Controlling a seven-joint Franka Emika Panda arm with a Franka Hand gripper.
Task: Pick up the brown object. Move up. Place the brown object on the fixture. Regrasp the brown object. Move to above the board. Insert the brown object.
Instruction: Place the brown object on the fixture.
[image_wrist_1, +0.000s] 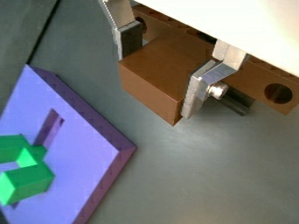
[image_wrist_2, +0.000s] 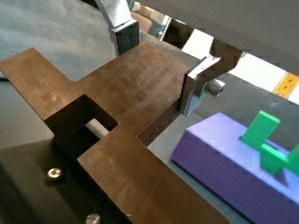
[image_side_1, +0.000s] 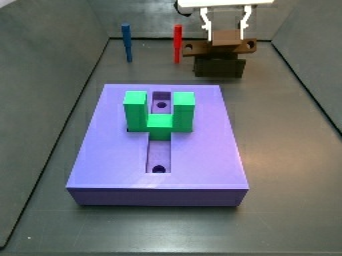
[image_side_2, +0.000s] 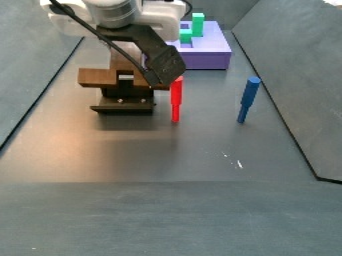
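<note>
Jaws (image_side_1: 226, 35) sit at the fixture (image_side_1: 218, 63), at 12 o'clock of the floor in a side view, past the board's (image_side_1: 201, 140) far end. In a side view the arm (image_side_2: 134, 25) reaches down to the fixture (image_side_2: 118, 95), jaws (image_side_2: 130, 68) low over it.

Brown bar (image_wrist_1: 163, 70) is held just above the fixture, between the two silver fingers (image_wrist_1: 208, 83). In both wrist views the plates flank the bar's sides; the jaws are clenched on it. The bar's round hole (image_wrist_1: 278, 92) shows past one finger. In a wrist view the bar (image_wrist_2: 146, 83) crosses the fixture's notched top (image_wrist_2: 70, 114).

Board (image_wrist_1: 52, 149) holds a central slot (image_side_1: 159, 150) with round holes, slot empty apart from the green block (image_side_1: 158, 110) straddling its far part.

Red peg (image_side_1: 178, 42) and blue peg (image_side_1: 127, 42) stand upright at about 11 o'clock, left of the fixture, apart from it.
</note>
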